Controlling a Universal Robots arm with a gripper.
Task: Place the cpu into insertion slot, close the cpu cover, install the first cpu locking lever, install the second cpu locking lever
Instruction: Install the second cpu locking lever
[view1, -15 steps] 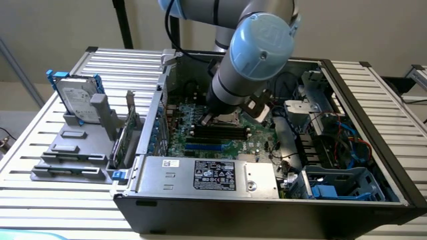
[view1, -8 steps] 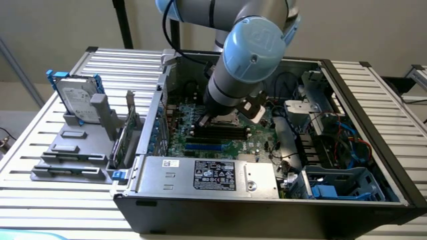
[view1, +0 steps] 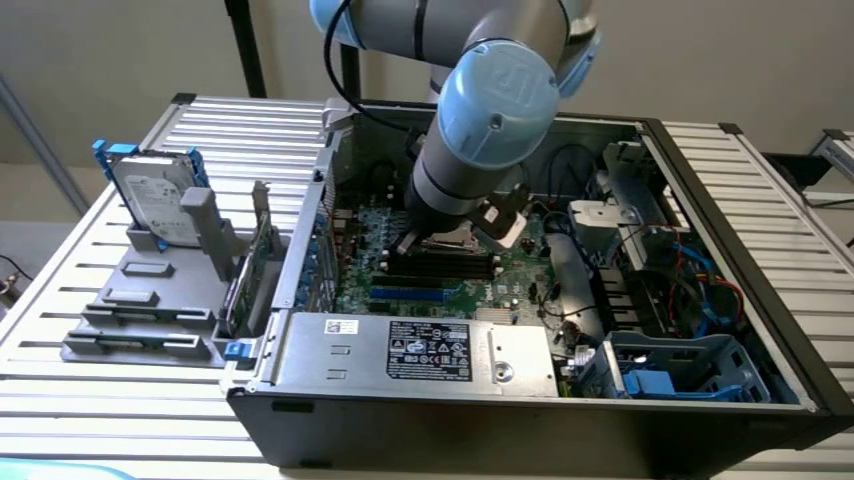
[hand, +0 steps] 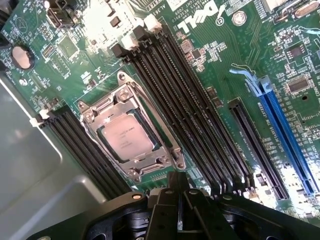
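Observation:
The cpu (hand: 127, 136), a tan-silver square chip, lies flat in the insertion slot (hand: 156, 142) on the green motherboard. The silvery cpu cover (hand: 150, 164) is folded down around it and frames the chip. A thin metal lever (hand: 150, 117) lies along one side of the cover. My gripper (hand: 178, 186) is shut with nothing between its black fingers, and hovers just off the corner of the socket. In the exterior view the arm reaches down into the open computer case, with the gripper (view1: 427, 244) low over the board.
Long black memory slots (hand: 190, 105) flank the socket on both sides, and a blue expansion slot (hand: 285, 130) lies further off. The case walls (view1: 747, 230), the power supply (view1: 414, 350) and cables (view1: 694, 290) crowd the arm. A hard drive (view1: 150, 200) stands on a grey fixture at the exterior view's left.

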